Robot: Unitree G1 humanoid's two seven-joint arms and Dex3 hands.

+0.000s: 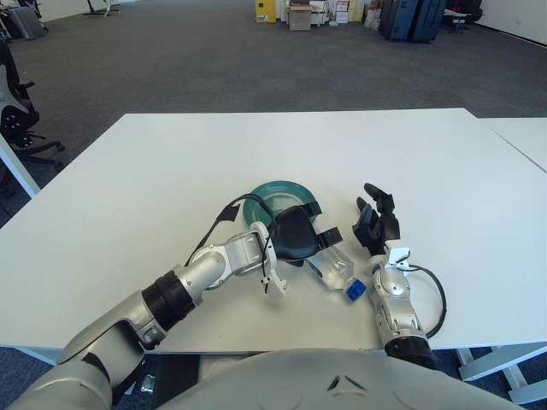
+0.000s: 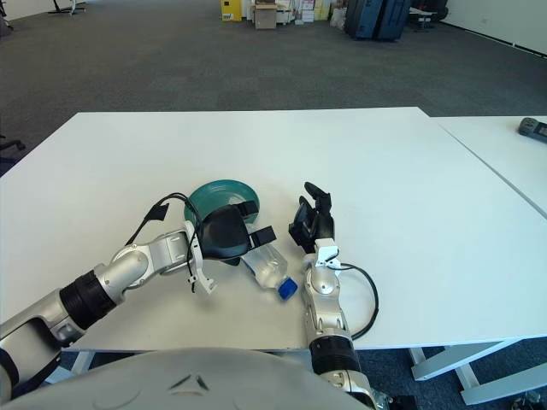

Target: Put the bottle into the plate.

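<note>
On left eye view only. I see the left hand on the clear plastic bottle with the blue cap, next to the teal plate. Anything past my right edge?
Observer: Yes. The right eye view shows a dark flat device on the neighbouring white table.
Operator: Close to either hand?
Observer: No. It lies near that table's far edge, across the gap between the tables from the right hand, and farther from the left hand at the clear plastic bottle.
</note>
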